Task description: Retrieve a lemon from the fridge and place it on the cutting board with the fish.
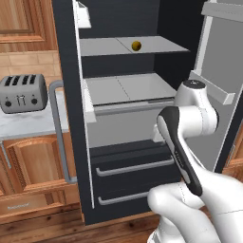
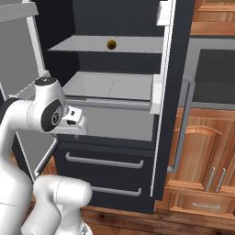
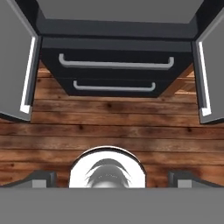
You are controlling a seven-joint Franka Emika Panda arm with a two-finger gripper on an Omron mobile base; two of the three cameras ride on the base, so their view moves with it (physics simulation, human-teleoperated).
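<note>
The fridge (image 1: 118, 21) (image 2: 176, 92) stands with both doors swung wide. A small yellow-olive lemon (image 1: 136, 45) (image 2: 111, 44) rests alone on its upper grey-white shelf. My arm is folded in front of the fridge, well below the lemon's shelf. In the hand view my gripper (image 3: 112, 178) points down at the wooden floor, open, its fingertips (image 3: 40, 177) far apart with nothing between them. Ahead of it are the fridge's two lower drawers (image 3: 113, 65). The cutting board and the fish are out of view.
A silver toaster (image 1: 23, 92) sits on the grey marble counter (image 1: 28, 124) left of the fridge. Wooden cabinets (image 2: 202, 156) flank it on both sides. The open doors (image 1: 220, 57) (image 2: 18, 50) box in the space around my arm. A deeper shelf (image 1: 128, 88) lies below the lemon's.
</note>
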